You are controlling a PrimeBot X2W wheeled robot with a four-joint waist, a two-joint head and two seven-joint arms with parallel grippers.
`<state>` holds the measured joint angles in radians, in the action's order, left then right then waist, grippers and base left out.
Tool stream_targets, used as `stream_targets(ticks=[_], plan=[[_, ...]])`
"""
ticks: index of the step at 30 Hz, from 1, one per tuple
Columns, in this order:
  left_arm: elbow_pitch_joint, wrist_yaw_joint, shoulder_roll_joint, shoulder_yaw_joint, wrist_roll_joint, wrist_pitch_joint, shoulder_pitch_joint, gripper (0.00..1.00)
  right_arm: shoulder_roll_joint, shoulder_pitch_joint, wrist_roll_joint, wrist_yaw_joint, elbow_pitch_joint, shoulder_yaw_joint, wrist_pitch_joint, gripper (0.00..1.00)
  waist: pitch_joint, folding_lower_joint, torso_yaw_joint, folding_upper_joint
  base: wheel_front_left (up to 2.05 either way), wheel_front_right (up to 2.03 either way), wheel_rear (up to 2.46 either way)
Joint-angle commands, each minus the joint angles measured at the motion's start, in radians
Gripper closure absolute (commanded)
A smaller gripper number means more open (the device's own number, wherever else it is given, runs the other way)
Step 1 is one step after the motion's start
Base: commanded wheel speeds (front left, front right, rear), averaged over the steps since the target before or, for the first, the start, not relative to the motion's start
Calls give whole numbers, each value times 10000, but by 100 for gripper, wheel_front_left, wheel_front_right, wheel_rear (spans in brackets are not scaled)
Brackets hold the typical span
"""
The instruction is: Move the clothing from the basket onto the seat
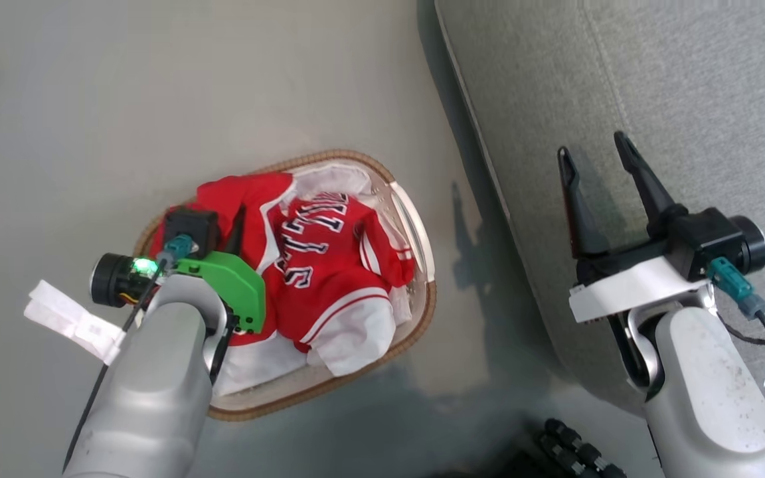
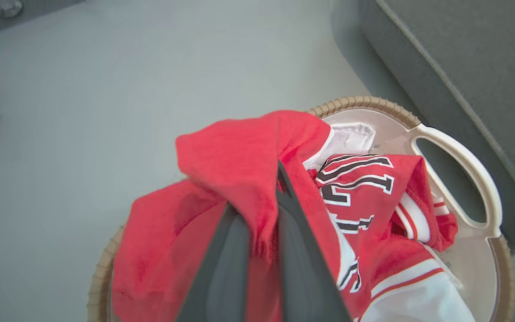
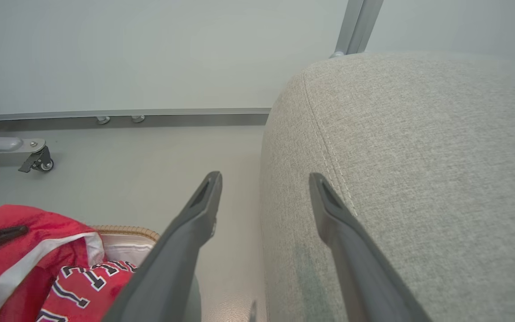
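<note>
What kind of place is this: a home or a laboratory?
Probably a robot test room staged as a home: bare grey floor, a metal frame on a caster, and a grey seat beside a laundry basket.

In the left wrist view a raised red fold of the clothing (image 2: 235, 161) hides one fingertip of the left gripper (image 2: 261, 197), whose jaws pinch it. The left forearm (image 1: 157, 372) covers the basket's (image 1: 416, 229) near-left side. The seat (image 1: 655, 79) runs off the top and right edges. The crumpled lettering (image 1: 309, 239) is partly readable.

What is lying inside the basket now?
Two red garments: a lettered jersey and a striped one, pinched by the left gripper. White liner shows beneath. The basket floor is covered.
</note>
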<state>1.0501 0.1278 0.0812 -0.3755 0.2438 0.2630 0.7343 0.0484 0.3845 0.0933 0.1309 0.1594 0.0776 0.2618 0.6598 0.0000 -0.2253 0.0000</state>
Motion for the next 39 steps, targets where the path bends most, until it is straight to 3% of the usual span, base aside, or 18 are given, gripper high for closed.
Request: stream_targets(ticks=[1, 12, 22, 39], plan=[[-209, 35, 77, -75, -58, 14, -289, 100, 35, -208, -97, -3, 70, -42, 49, 0, -974, 0, 433, 0, 0, 0, 0], [-2058, 36, 498, -1326, -371, 18, -1232, 100, 40, -1374, -539, -3, 470, -123, 49, 0, -3764, 0, 1027, 0, 0, 0, 0], [-3350, 36, 1118, -2285, -118, 17, -863, 100, 40, -2374, -709, -3, 747, -40, 49, 0, -5939, 0, 1119, 0, 0, 0, 0], [-5556, 27, 1932, -2921, 555, -768, 669, 100, 35, -1818, -879, -3, 715, 325, 49, 0, -6914, 0, 1191, 0, 0, 0, 0]])
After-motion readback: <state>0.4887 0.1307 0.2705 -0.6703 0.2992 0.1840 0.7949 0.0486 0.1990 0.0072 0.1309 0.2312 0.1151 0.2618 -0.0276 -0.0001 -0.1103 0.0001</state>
